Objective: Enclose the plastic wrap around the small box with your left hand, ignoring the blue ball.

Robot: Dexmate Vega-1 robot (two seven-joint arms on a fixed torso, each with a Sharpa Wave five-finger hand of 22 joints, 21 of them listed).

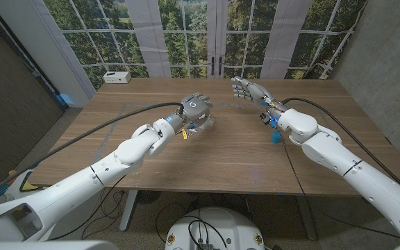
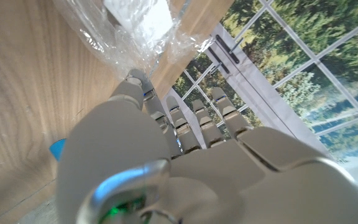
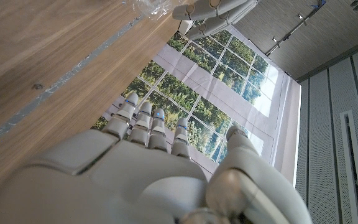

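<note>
Currently the left hand (image 1: 194, 107) is over the plastic wrap (image 2: 120, 40) and small white box (image 2: 140, 15) mid-table, thumb tip touching the wrap; whether it grips, can't tell. Right hand (image 1: 250, 90) hovers apart, fingers spread, holding nothing. Blue ball (image 1: 276, 137) sits beside the right forearm.

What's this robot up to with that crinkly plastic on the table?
Its left hand is over a sheet of clear plastic wrap with a small white box inside it, fingers touching the wrap's edge; whether it grips it is unclear. The right hand hovers open, holding nothing. A blue ball sits beside the right arm, untouched.
</note>
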